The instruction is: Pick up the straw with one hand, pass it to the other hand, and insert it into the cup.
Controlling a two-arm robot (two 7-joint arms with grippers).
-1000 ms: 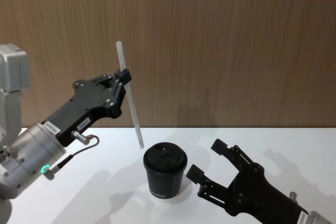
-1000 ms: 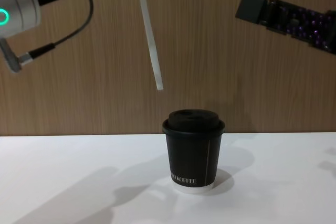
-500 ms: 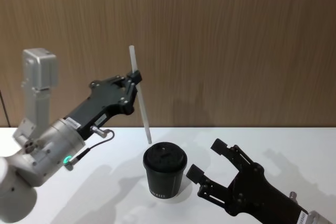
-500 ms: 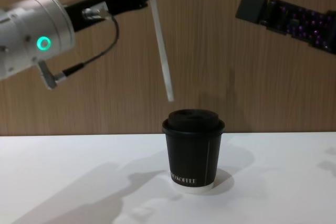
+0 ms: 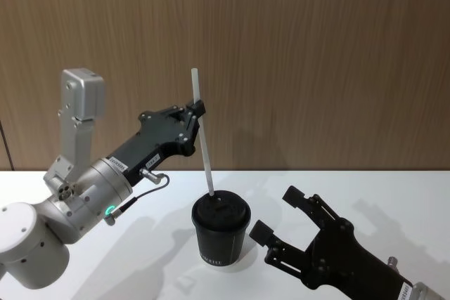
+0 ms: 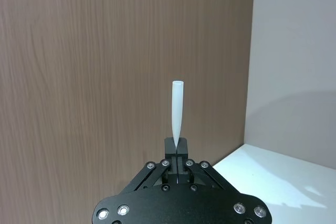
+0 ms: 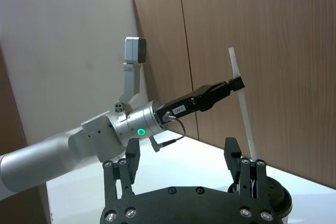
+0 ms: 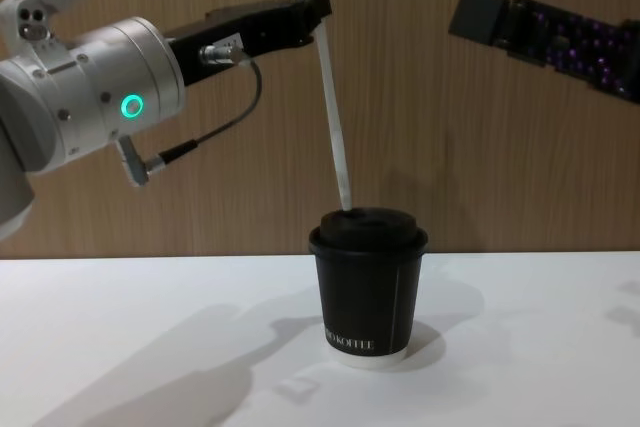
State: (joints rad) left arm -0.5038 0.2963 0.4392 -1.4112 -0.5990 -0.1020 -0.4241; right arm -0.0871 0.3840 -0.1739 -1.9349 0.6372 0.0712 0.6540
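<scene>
My left gripper [image 5: 196,112], long and black on a silver wrist with a green light, is shut on the white straw [image 5: 202,135] near its upper end. The straw stands almost upright, leaning slightly. Its lower tip meets the domed lid of the black cup [image 5: 221,233] on the white table; I cannot tell whether it has entered a hole. From the chest, the straw [image 8: 331,97] comes down onto the cup [image 8: 368,292]. The left wrist view has the jaws closed on the straw [image 6: 177,111]. My right gripper [image 5: 276,213] rests open, low and right of the cup, holding nothing.
A brown wood-panel wall [image 5: 316,61] stands close behind the white table [image 5: 162,265]. The left arm's silver wrist and black cable [image 8: 200,142] hang left of the cup. One right finger [image 8: 480,15] reaches in high at the chest view's right.
My left gripper has carried the straw rightward and downward, bringing its tip from the air left of the cup onto the lid. The right gripper has not moved.
</scene>
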